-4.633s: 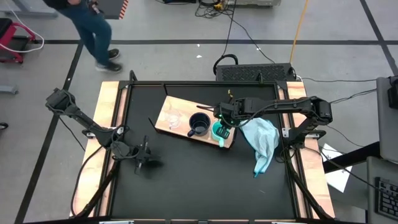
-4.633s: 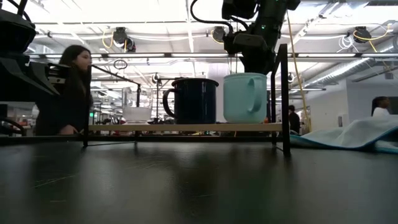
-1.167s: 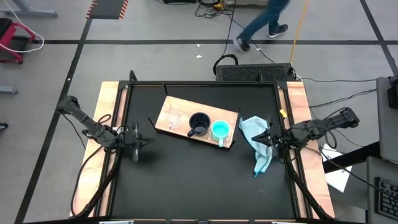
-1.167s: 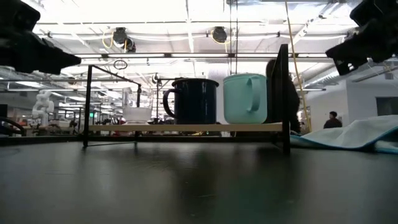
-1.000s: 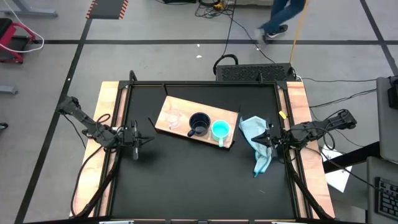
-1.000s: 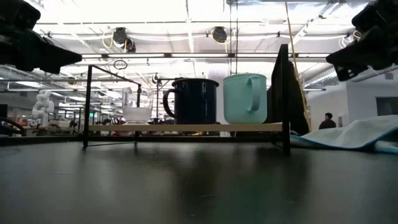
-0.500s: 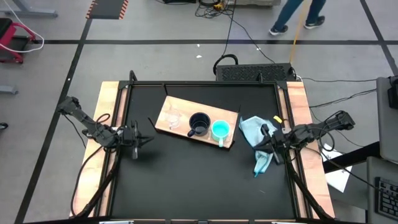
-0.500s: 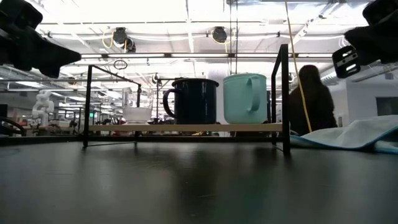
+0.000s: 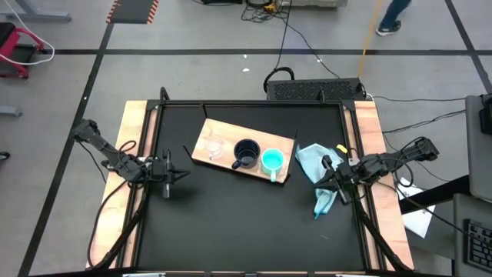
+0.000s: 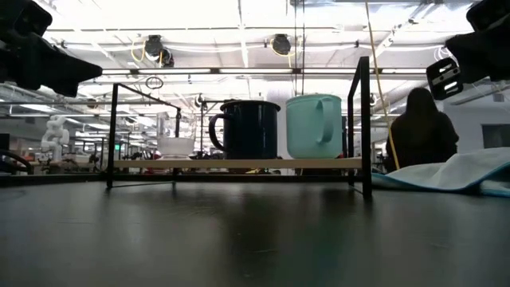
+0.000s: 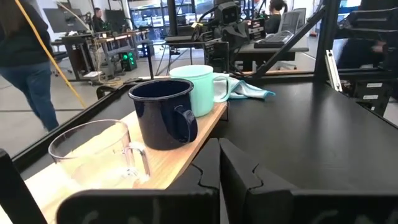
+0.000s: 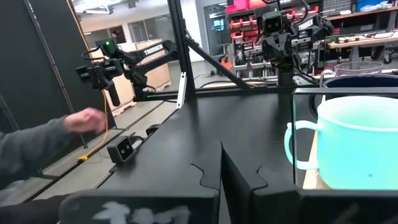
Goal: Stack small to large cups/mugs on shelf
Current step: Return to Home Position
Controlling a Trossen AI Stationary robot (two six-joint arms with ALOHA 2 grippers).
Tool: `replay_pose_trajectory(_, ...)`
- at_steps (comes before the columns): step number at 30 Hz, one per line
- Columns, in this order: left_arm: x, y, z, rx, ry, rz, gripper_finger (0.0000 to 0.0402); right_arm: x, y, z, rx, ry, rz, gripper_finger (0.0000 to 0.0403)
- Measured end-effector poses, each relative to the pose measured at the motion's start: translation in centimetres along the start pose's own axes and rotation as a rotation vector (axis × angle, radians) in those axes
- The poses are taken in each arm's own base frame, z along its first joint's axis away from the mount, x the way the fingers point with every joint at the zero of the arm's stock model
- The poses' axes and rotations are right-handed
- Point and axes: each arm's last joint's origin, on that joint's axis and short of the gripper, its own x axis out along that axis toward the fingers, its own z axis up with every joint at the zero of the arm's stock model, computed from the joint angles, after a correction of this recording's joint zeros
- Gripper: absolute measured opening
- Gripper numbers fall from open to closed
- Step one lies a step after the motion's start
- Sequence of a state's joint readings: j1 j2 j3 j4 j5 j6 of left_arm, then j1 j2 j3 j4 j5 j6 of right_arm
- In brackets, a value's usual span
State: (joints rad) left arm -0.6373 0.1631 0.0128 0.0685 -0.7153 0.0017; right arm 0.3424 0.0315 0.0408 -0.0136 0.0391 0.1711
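The light-brown shelf board (image 9: pixel 223 163) stands at the table's far middle on thin black legs (image 10: pixel 367 119). On it, from left to right, stand on their bases the small clear glass cup (image 9: pixel 214 146), the black mug (image 9: pixel 246 152) and the turquoise mug (image 9: pixel 272 161). The low view shows them in the same order: glass cup (image 10: pixel 175 146), black mug (image 10: pixel 249 127), turquoise mug (image 10: pixel 314 125). My left gripper (image 9: pixel 171 175) is shut and empty, left of the shelf and above the table. My right gripper (image 9: pixel 329 175) is shut and empty, high over the pale blue cloth (image 9: pixel 314 160).
The pale blue cloth (image 10: pixel 450 171) lies on the table right of the shelf. Pale wooden rails (image 9: pixel 137 131) run along the table's sides. A person (image 10: pixel 422 127) is in the room behind, and a person's hand (image 12: pixel 87 118) shows beyond the table in the right wrist view.
My right gripper has moved away from the turquoise mug toward the table's right, over the cloth. The cups and the shelf have not moved. A person has walked past behind the table.
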Motion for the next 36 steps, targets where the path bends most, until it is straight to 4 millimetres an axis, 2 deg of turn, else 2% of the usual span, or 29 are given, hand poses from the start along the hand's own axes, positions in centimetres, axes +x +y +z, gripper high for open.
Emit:
replay_pose_trajectory(11, 0.00, 0.00, -0.01, 0.003, 0.000, 0.000, 0.0031, -0.02, 0.09, 0.57, 0.002, -0.060, 0.009, 0.0000)
replay_pose_trajectory(36, 0.00, 0.00, -0.01, 0.000, -0.001, 0.000, 0.0031, -0.03, 0.12, 0.72, 0.003, -0.075, 0.012, 0.0000)
